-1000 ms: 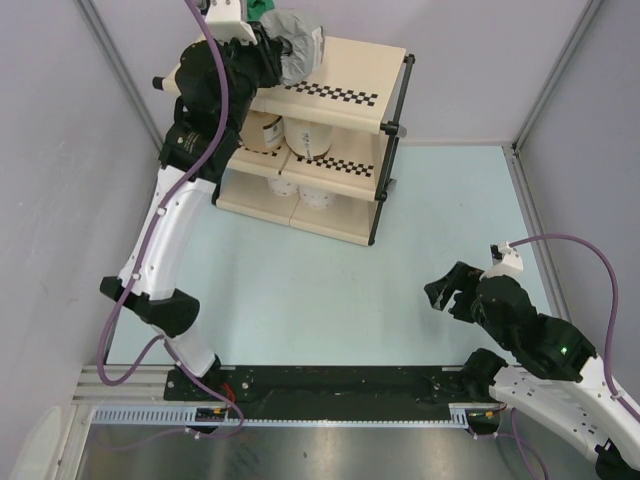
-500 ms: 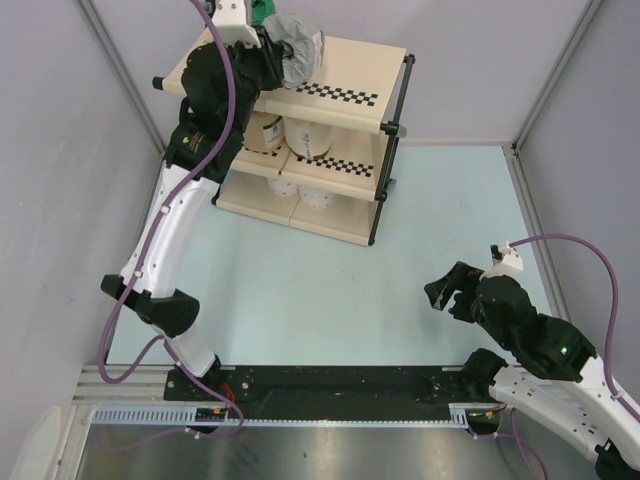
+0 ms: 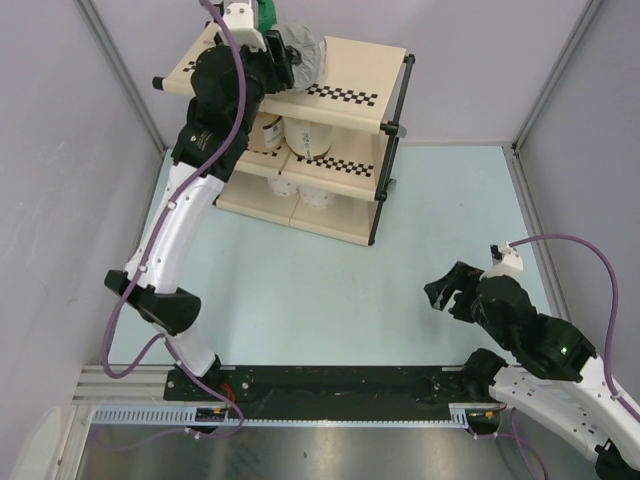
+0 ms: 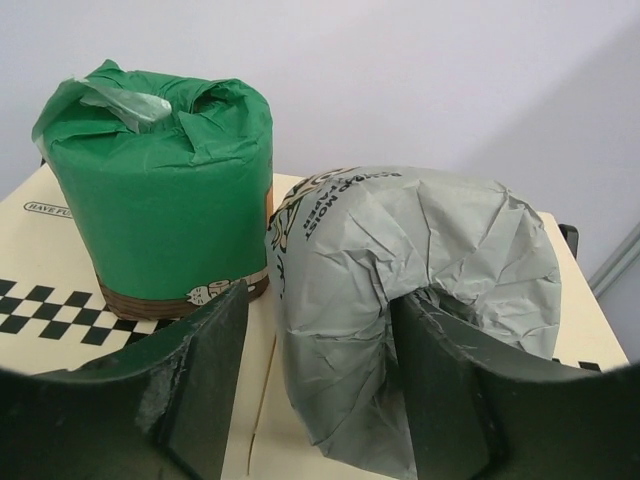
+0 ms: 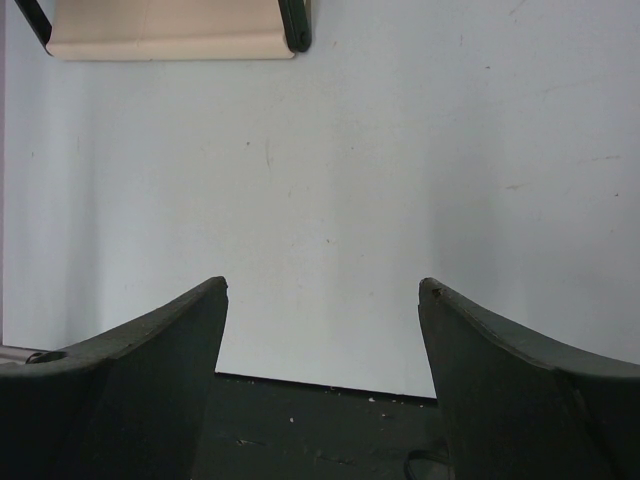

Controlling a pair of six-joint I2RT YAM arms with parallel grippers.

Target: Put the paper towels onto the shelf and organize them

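Note:
The shelf [image 3: 350,75] stands at the back of the table. A grey roll [image 3: 305,55] lies on its top tier beside an upright green-wrapped roll [image 3: 264,12]. My left gripper [image 3: 283,58] reaches over that tier. In the left wrist view the grey roll [image 4: 420,280] sits between my jaws [image 4: 320,295]. The right finger presses into its dent, and a strip of shelf shows between the left finger and the roll. The green roll [image 4: 165,200] stands to its left. A tan roll [image 3: 262,130] and a white roll [image 3: 310,138] sit on the middle tier. My right gripper [image 3: 445,295] is open and empty.
More white rolls [image 3: 315,197] show on the bottom tier. Grey walls enclose the table on the left, back and right. The shelf's corner [image 5: 170,30] shows far ahead in the right wrist view, with bare table between. A black rail runs along the near edge.
My left gripper has opened around the grey roll on the top tier, close beside the green roll. The right arm has not moved.

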